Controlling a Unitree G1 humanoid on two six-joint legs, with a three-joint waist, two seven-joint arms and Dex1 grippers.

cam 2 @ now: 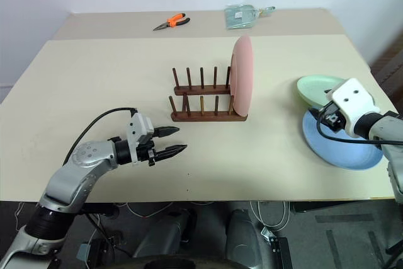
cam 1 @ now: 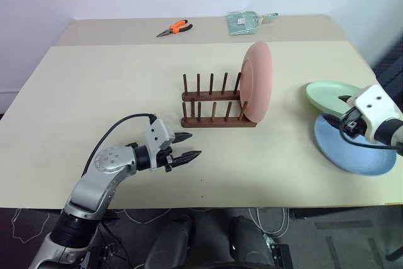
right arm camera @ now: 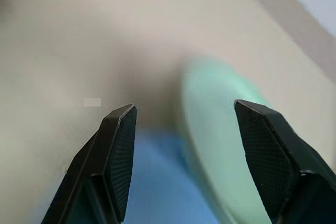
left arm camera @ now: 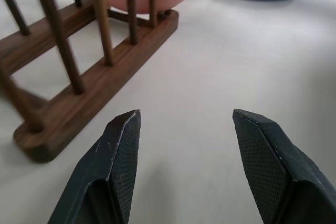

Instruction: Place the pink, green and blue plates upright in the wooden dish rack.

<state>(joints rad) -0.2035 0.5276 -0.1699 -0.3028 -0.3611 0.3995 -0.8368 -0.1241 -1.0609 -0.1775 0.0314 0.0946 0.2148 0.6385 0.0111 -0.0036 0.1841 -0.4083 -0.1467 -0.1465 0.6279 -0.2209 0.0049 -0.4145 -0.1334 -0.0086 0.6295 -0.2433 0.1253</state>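
The wooden dish rack (cam 1: pixel 211 104) stands mid-table, and the pink plate (cam 1: pixel 258 81) sits upright in its right end slot. To the right, the green plate (cam 1: pixel 330 94) rests tilted on the far rim of the blue plate (cam 1: pixel 352 152), which lies flat near the table's right edge. My left gripper (cam 1: pixel 187 147) hovers low over the table in front of the rack's left end, open and empty, pointing rightward past the rack's front. My right gripper (right arm camera: pixel 184 111) is open and empty just above the two stacked plates, with the green plate (right arm camera: pixel 220 145) between and beyond its fingers.
Orange-handled pliers (cam 1: pixel 175 28) and a clear plastic packet (cam 1: pixel 245 22) lie on the far table behind. The front table edge (cam 1: pixel 252 205) runs close below both arms. A black cable loops over my left forearm.
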